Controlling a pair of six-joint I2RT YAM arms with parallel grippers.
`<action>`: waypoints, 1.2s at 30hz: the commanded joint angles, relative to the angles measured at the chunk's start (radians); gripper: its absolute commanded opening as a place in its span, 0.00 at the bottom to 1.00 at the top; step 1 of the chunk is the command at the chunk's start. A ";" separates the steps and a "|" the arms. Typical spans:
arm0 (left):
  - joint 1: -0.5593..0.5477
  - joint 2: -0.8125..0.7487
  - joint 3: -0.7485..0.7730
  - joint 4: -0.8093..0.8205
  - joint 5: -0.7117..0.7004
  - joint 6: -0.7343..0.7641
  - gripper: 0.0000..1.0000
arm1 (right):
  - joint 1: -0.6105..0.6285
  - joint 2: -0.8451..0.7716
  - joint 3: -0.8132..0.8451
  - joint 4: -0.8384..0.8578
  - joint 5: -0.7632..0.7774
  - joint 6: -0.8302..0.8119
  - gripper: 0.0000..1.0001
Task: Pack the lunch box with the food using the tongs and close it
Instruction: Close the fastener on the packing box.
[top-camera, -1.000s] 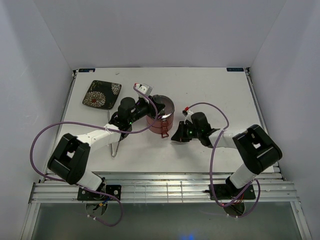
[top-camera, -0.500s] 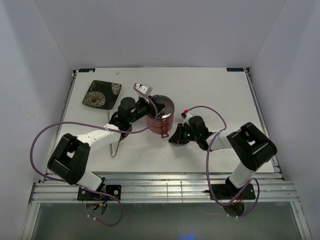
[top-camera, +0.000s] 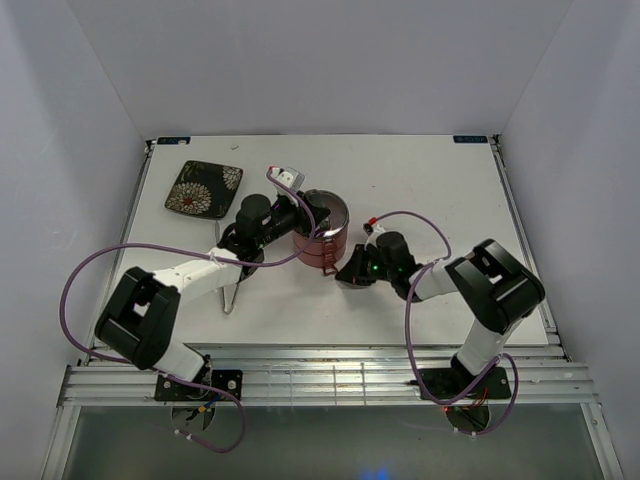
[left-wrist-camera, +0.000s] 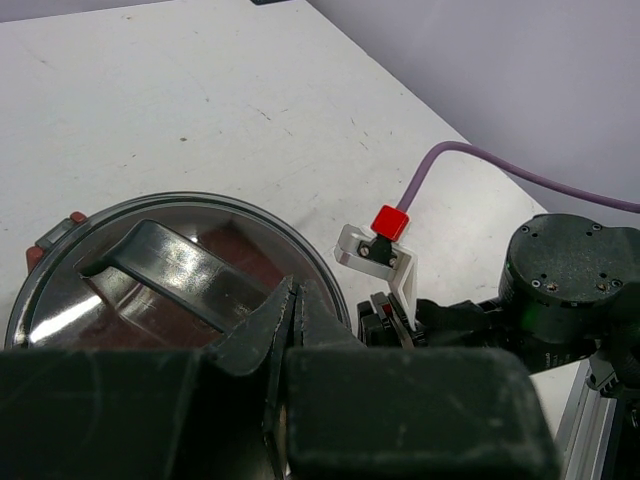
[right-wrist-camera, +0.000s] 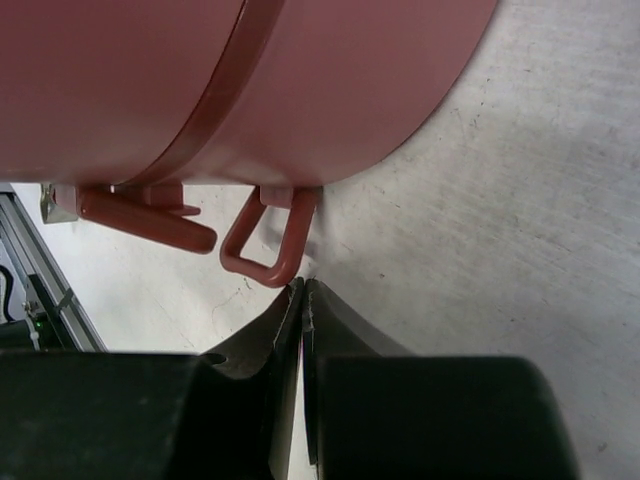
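Overhead, box (top-camera: 322, 240): mid-table, bowls stacked, lid (left-wrist-camera: 90, 300) on;
Left gripper (left-wrist-camera: 292, 296): closed to a slit on lid's handle (left-wrist-camera: 180, 265);
Right gripper (right-wrist-camera: 302, 292): jaws together, empty; tips beside box's red clasp (right-wrist-camera: 262, 262);
Tongs (top-camera: 229, 297): flat on table (top-camera: 450, 200), under left arm (top-camera: 190, 270)

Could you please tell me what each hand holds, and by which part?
Right hand holds nothing. Left hand is shut at the handle of the lid; a grip cannot be told.

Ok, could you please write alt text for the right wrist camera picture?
The shut right gripper points at a red loop handle on the side of the dark-red lunch box, which fills the top of the picture above a white table.
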 joint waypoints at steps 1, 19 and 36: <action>0.000 0.001 -0.029 -0.169 -0.018 0.007 0.11 | 0.003 0.018 0.035 0.049 0.011 0.009 0.08; 0.000 0.012 -0.036 -0.160 0.006 -0.018 0.10 | -0.008 0.021 0.095 0.056 0.028 0.056 0.08; 0.001 -0.022 0.233 -0.345 -0.141 0.057 0.50 | -0.057 -0.217 -0.037 -0.163 0.063 -0.112 0.11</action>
